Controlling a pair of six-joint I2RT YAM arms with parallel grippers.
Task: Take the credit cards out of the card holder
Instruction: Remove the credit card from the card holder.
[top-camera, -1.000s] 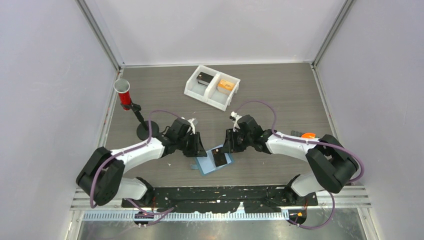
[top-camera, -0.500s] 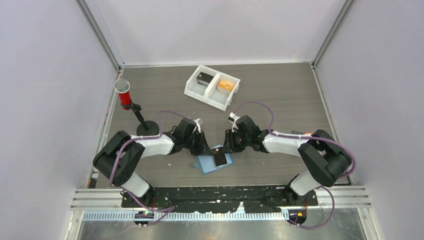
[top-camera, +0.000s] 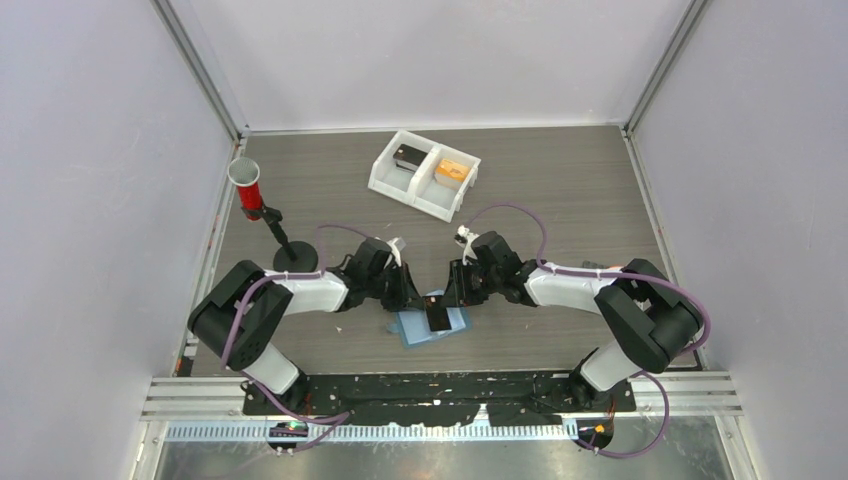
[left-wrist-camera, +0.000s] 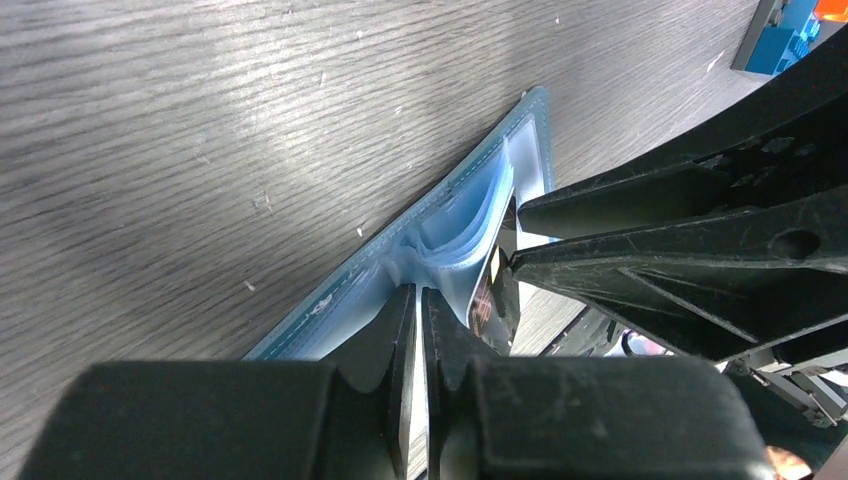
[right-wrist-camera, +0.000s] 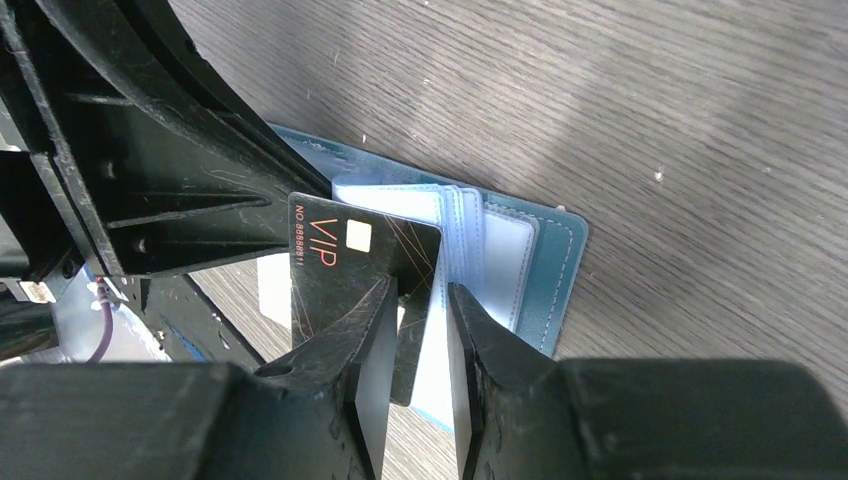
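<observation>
well, starting at the left, a red cup on a black stand (top-camera: 246, 186) sits well clear of the work. next comes the left claw (left-wrist-camera: 418, 292), down low on the table (top-camera: 560, 190). its jaws are closed almost completely on a pale inner sleeve of the card holder (left-wrist-camera: 440, 215), pinning that side. the card holder lies open and flat near the front edge, between the two claws, with its sleeves fanned up a little. a black card (right-wrist-camera: 350, 265) marked vip sticks up out of the sleeves and tilts toward the right claw (right-wrist-camera: 420, 290). that claw's jaws stand a little apart with the card's edge in the gap. whether they really pinch it i cannot tell. a white tray (top-camera: 388, 185) sits far back, out of the way.

the step in hand looks like pulling this card free while the left side holds the holder down. several things could spoil it. if the right jaws are loose, the card may slide out and drop back onto the sleeves. if the card catches in its pocket, the pull could drag the whole holder along or tear it out of the left pinch, since only a thin sleeve is held. the two claws are also very close together, so a sideways pull could knock one against the other. more cards may be hidden inside the sleeves.
</observation>
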